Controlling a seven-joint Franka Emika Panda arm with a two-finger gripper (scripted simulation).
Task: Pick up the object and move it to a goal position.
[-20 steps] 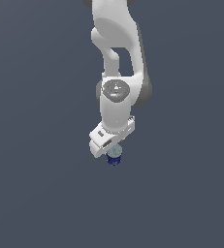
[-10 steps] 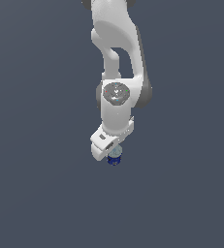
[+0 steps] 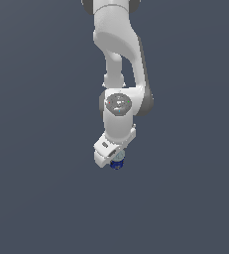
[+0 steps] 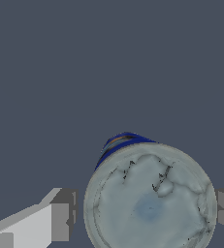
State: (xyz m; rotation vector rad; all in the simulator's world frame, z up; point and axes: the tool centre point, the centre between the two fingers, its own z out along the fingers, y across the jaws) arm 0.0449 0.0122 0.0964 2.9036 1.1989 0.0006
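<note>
End effector (image 3: 115, 161) straddles can (image 4: 150, 198); wrist view shows fingers (image 4: 60, 220).

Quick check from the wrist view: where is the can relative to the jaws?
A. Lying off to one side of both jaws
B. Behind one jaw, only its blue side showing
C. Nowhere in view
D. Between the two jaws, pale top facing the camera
D: in the wrist view the can shows its pale grey round top between the two grey fingers, one at each side of it, with a strip of blue wall beyond.
</note>
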